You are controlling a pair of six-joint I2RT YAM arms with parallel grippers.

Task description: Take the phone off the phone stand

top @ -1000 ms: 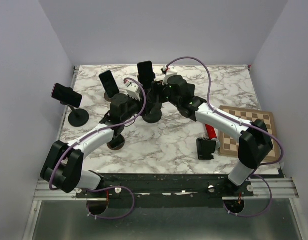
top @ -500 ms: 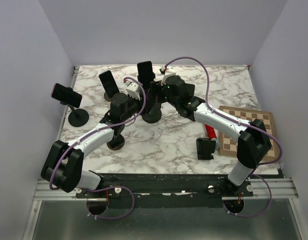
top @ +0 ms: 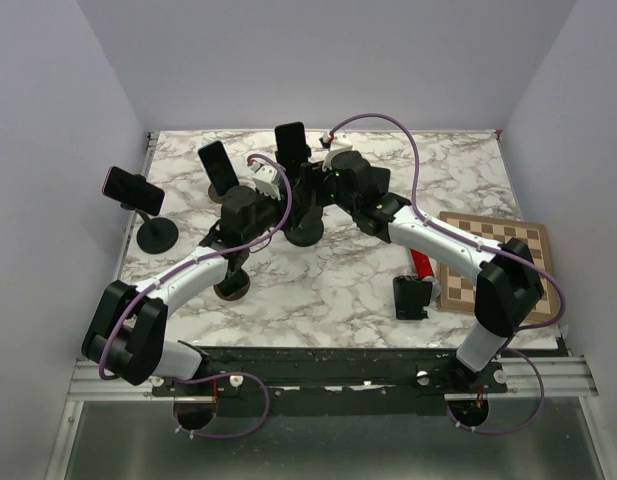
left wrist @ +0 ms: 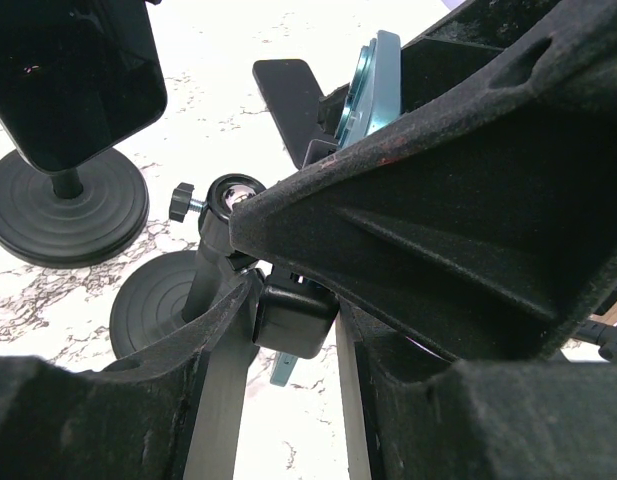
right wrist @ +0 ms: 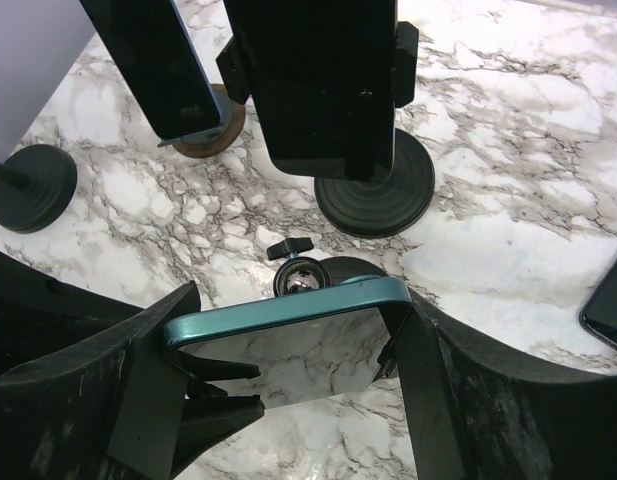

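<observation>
Illumination even, diffuse, from overhead. Top view sharp throughout; soft short shadows lie beside the black phone stand (top: 306, 232) on the white marble-patterned tabletop (top: 338, 280). Left wrist view: tabletop washed out toward the top; left gripper's black fingers (left wrist: 88, 420) close, soft-focused, nearly featureless. Right wrist view: centre crisp, highlight along the teal-edged phone (right wrist: 288, 310); right gripper's black fingers (right wrist: 58, 410) blurred at the margins.
</observation>
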